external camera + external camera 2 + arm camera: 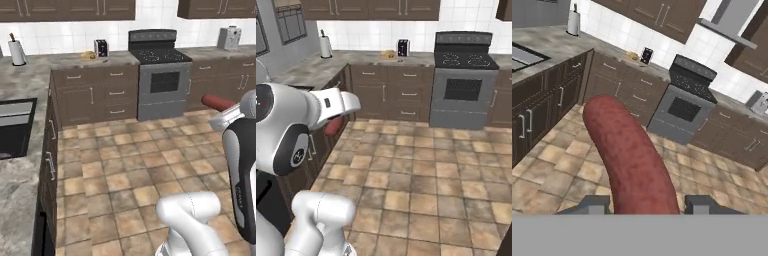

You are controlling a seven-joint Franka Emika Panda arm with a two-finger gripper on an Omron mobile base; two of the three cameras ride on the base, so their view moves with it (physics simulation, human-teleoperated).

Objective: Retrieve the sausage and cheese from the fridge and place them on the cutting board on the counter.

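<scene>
My gripper (646, 205) is shut on the sausage (629, 155), a thick reddish-brown link that sticks out ahead between the two fingers (594, 204). From the left base view the sausage (217, 102) pokes out of the hand at the right edge, high over the floor. In the right base view the sausage (333, 125) shows just under the white hand. A small tan patch, which looks like the cutting board (88, 55) (388, 54) (632, 55), lies far off on the back counter (60, 62). The cheese and the fridge are out of view.
A dark small appliance (101, 48) stands beside the tan patch. A stove (160, 75) is right of it, with a silver appliance (229, 38) further right. On the left counter are a sink (15, 125) and a paper towel roll (17, 51). Open tiled floor (130, 165) lies between.
</scene>
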